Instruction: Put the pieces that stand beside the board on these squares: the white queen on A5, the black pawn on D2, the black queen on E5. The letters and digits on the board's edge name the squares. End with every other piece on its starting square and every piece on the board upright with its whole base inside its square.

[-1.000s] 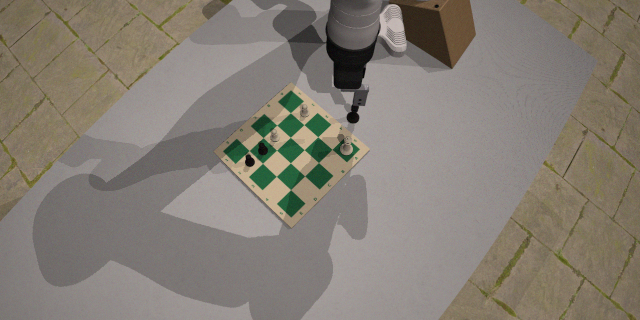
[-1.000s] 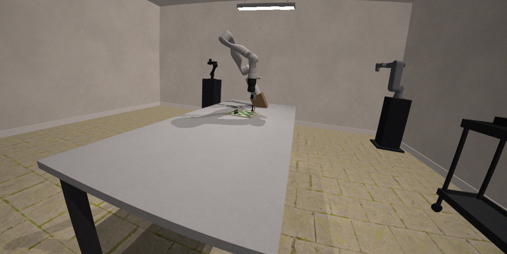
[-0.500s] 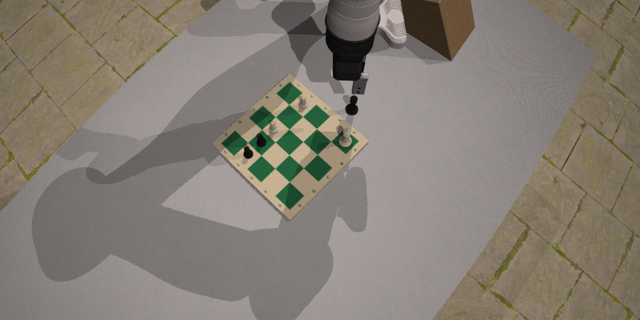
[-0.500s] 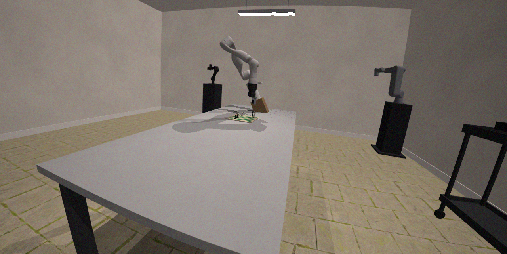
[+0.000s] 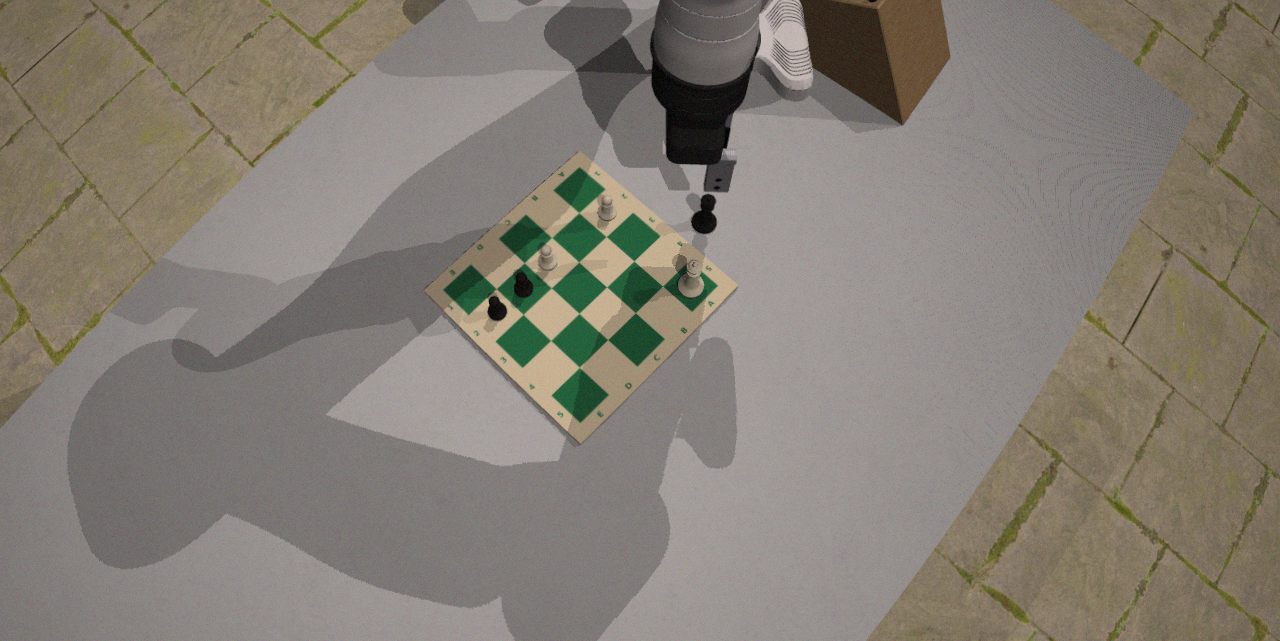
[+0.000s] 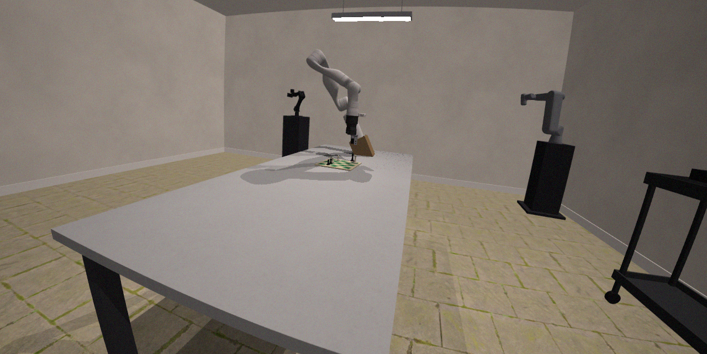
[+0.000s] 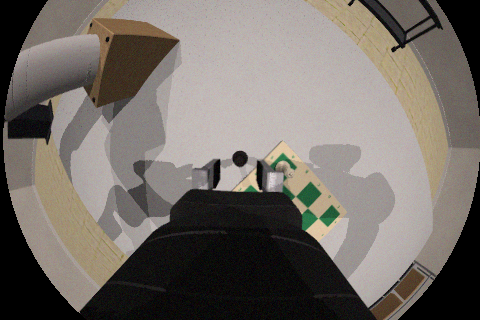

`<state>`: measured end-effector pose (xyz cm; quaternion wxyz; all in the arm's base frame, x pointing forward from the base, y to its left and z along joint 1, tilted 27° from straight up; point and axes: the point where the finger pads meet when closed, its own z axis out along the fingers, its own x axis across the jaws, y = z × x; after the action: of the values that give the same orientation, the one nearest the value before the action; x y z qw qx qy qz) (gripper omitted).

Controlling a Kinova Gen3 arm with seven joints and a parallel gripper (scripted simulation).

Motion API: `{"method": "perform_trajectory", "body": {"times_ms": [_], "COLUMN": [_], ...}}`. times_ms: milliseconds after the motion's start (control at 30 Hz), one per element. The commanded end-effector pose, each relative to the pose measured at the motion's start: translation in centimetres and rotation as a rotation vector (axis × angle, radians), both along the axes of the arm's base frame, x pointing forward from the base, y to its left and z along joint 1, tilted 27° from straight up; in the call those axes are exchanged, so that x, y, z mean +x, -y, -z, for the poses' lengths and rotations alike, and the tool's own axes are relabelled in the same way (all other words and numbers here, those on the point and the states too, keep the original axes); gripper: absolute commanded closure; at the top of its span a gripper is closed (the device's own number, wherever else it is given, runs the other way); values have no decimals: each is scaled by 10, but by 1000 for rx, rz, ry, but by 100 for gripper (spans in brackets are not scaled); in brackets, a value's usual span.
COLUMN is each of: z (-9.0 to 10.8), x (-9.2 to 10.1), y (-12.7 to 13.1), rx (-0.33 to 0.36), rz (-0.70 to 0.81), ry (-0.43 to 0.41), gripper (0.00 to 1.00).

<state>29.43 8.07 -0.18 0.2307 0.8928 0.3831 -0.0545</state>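
Beside the board (image 5: 580, 432) (image 6: 339, 168) (image 7: 327, 227), black queen (image 5: 705, 214) (image 6: 352, 157) (image 7: 240, 158).

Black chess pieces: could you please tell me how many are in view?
3: a black pawn on D2, a second black pawn on E2, and the black queen beside the board.

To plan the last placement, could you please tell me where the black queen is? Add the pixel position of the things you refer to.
In the top view, the black queen (image 5: 704, 214) (image 6: 352, 157) (image 7: 240, 158) stands off the upper-right edge of the board (image 5: 580, 340) (image 6: 341, 166) (image 7: 309, 194), just below the gripper (image 5: 707, 180) (image 6: 353, 142) (image 7: 238, 170).
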Motion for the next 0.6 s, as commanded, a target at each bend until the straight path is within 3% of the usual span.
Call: {"method": "perform_trajectory", "body": {"times_ms": [0,567], "z": [0,2], "x": [0,1], "y": [-1,1], "rx": [1,1], "rz": [-1,-1], "ry": [1,1], "gripper": [21,21]}}
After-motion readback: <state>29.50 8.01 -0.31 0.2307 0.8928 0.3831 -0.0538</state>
